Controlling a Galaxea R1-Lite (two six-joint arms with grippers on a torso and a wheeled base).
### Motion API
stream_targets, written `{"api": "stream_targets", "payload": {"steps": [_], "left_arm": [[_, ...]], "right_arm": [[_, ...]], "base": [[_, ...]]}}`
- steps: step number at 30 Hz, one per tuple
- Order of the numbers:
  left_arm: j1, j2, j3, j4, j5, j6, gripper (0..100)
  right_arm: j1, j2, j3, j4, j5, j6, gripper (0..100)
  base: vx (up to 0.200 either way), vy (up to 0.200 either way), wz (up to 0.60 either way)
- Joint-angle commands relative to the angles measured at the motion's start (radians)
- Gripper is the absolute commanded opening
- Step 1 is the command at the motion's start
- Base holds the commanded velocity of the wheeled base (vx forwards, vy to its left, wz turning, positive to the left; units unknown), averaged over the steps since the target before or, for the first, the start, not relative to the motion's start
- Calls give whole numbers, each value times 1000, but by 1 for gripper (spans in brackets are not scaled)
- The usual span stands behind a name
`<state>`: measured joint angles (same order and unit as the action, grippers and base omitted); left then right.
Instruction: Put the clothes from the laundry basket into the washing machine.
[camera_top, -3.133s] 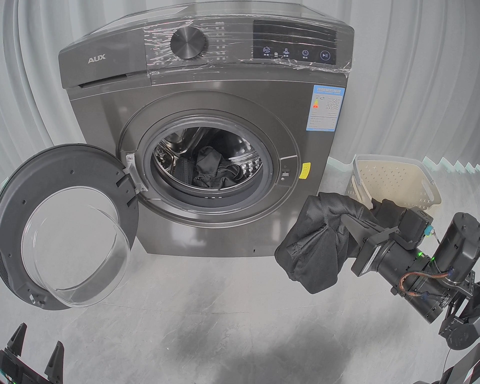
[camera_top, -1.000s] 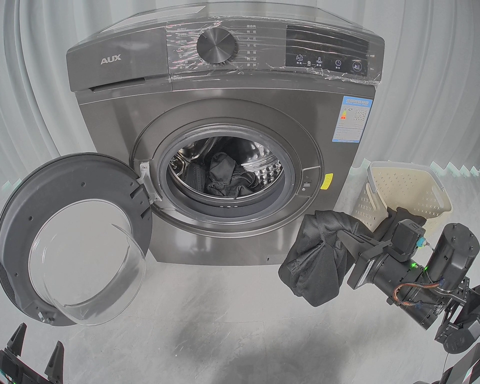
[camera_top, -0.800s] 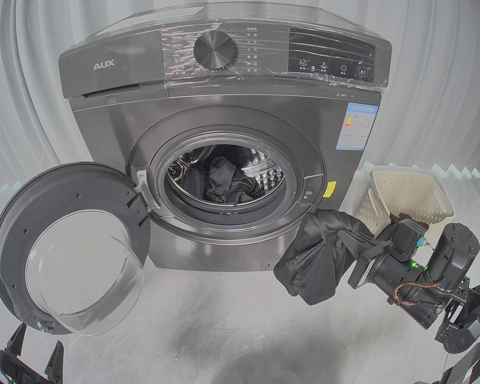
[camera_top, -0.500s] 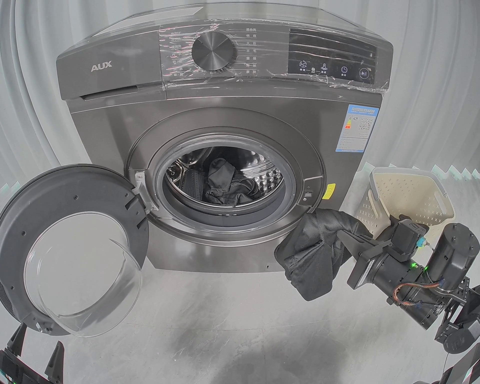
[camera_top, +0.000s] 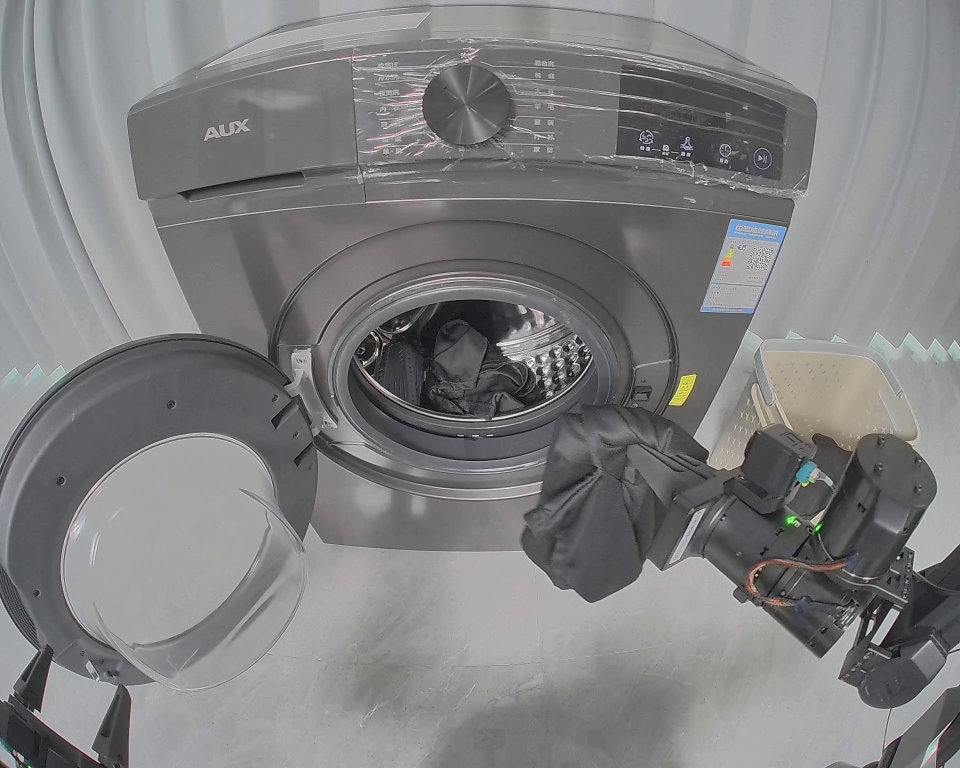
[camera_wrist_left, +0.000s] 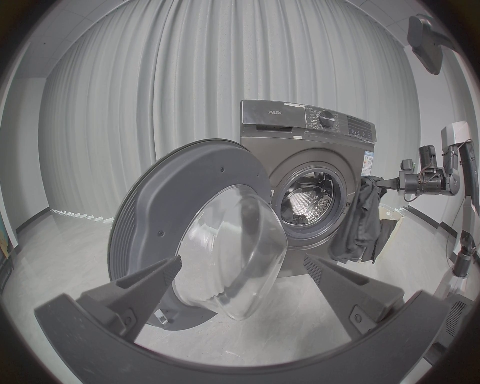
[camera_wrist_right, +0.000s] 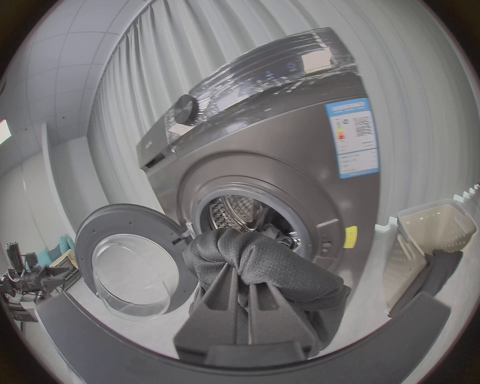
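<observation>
Holding a dark garment (camera_top: 590, 500), your right gripper (camera_wrist_right: 242, 282) has its fingers pinched on the cloth just outside the washing machine (camera_top: 300, 230) opening, level with its lower rim, presumably staged for insertion. Your left gripper (camera_wrist_left: 241, 260) hangs low, fingers spread, holding nothing.

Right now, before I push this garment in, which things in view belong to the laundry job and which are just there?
Job: washing machine, its open door, clothes already in the drum, dark garment in the right gripper, laundry basket, dark cloth draped on the basket.
Bystanders: curtain, label sticker, plastic film on the control panel.
</observation>
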<state>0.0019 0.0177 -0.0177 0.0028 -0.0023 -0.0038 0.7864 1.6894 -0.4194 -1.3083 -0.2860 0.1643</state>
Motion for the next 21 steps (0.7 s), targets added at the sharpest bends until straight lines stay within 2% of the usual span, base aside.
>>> {"api": "stream_targets", "payload": {"steps": [1, 3, 5, 7, 8, 9, 13, 14, 16, 17, 18, 21], "left_arm": [[1, -18, 16, 0, -10, 4, 100], [1, -18, 16, -1, -11, 1, 100], [1, -18, 16, -3, -18, 18, 100], [3, -18, 16, -6, -44, 41, 100], [3, -18, 16, -6, -44, 41, 100], [1, -18, 16, -6, -64, 48, 100], [1, -18, 16, -7, -64, 48, 100], [3, -18, 15, -26, -67, 36, 100], [4, -18, -64, -89, -84, -16, 100], [4, 2, -153, -129, -102, -51, 100], [6, 45, -237, -127, -148, -61, 100], [7, 153, -300, -61, -304, -53, 100]], "right_arm": [[30, 87, -64, -3, -10, 0, 0], [33, 147, -114, -19, -13, -3, 0], [33, 196, -157, -51, -16, -9, 0], [36, 220, -187, -69, -16, -25, 0], [36, 220, -187, -69, -16, -25, 0], [47, 240, -217, -72, -19, -32, 0], [57, 247, -236, -74, -30, -32, 0], [59, 247, -239, -75, -35, -32, 0], [62, 245, -242, -75, -35, -34, 0], [62, 245, -243, -77, -35, -34, 0], [62, 243, -243, -75, -33, -35, 0], [63, 247, -256, -74, -30, -37, 0]], "base": [[0, 0, 0], [0, 0, 0], [0, 0, 0], [0, 0, 0], [0, 0, 0], [0, 0, 0], [0, 0, 0], [0, 0, 0], [0, 0, 0], [0, 0, 0], [0, 0, 0], [0, 0, 0]]}}
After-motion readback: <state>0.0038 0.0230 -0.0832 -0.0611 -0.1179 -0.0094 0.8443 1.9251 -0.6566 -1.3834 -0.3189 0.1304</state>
